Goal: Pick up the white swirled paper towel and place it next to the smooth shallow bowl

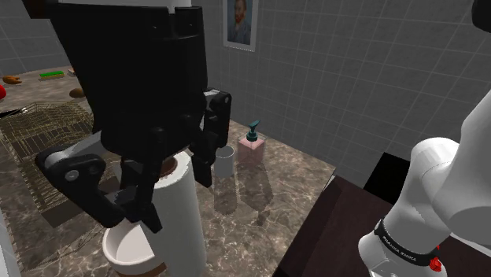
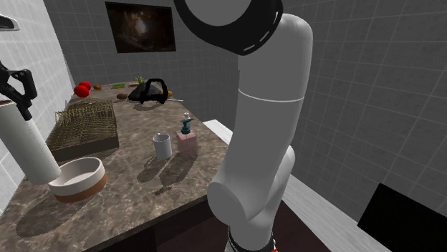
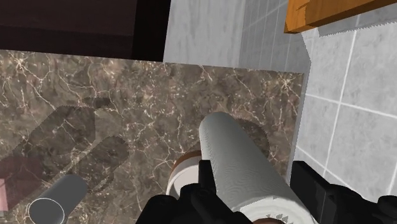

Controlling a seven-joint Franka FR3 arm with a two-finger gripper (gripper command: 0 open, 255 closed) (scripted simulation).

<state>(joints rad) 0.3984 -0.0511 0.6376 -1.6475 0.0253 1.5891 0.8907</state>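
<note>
My black gripper point(image 1: 177, 169) is shut on the white paper towel roll point(image 1: 182, 216), clasping it near its upper end. In the wrist view the roll point(image 3: 245, 168) sits between the two fingers point(image 3: 207, 181) and stretches away from them toward the counter. Seen from the second exterior view, the roll point(image 2: 29, 147) hangs a little tilted from the gripper point(image 2: 18, 93), right beside the shallow white bowl with a brown band point(image 2: 77, 177). The bowl point(image 1: 130, 244) lies just below the roll on the marble counter, and the roll hides part of the bowl point(image 3: 181, 172) in the wrist view.
A grey mug point(image 2: 163, 145) and a pink soap dispenser point(image 2: 187, 139) stand mid-counter. A wire dish rack point(image 2: 86, 123) sits behind the bowl. Fruit and a dark object lie at the counter's far end. A tiled wall point(image 3: 356, 127) runs close along the roll's side.
</note>
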